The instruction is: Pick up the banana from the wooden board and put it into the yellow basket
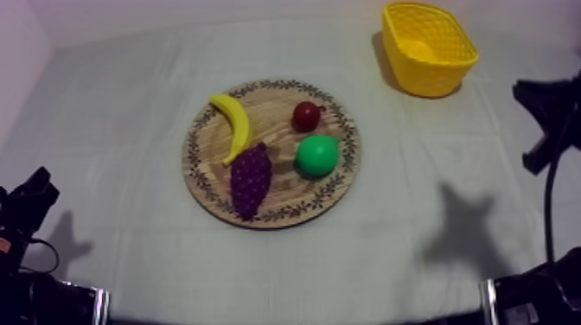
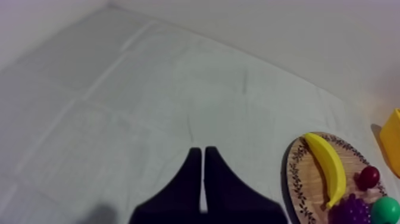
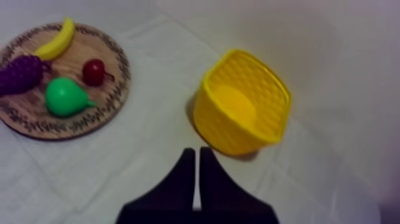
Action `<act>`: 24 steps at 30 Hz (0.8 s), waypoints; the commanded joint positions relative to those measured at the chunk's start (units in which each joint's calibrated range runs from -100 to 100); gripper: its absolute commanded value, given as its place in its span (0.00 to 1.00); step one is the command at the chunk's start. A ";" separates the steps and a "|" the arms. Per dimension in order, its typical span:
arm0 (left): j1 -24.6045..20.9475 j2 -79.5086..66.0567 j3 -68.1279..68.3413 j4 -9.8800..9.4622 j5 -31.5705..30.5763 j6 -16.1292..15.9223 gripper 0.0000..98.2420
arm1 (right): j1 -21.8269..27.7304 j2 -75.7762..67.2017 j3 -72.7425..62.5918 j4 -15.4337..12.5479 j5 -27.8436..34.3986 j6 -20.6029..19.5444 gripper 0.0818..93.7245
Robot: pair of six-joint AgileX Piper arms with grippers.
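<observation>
On the cloth-covered tabletop, the round wooden board sits mid-scene, with the yellow basket standing empty well apart, toward the robot's right side. The banana lies on the board's left part, just beside the grapes, untouched. The left hand hangs clenched on nothing over bare cloth beside the board; the right hand, likewise clenched and empty, hovers near the basket. The pick appears not yet begun: a hand must next open, reach the banana and close across its curved body.

Left end effector, right end effector: closed
</observation>
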 commanded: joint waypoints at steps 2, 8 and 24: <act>-0.02 -0.05 -0.01 -0.03 0.00 0.00 0.00 | -5.49 14.89 -12.40 1.49 0.02 -11.57 0.01; -0.02 -0.05 -0.01 -0.03 0.00 0.02 0.00 | -7.94 30.00 -28.38 0.51 3.45 -13.49 0.01; -0.02 -0.05 -0.01 -0.03 0.00 0.01 0.00 | -13.21 62.65 -61.16 0.50 16.70 -21.69 0.01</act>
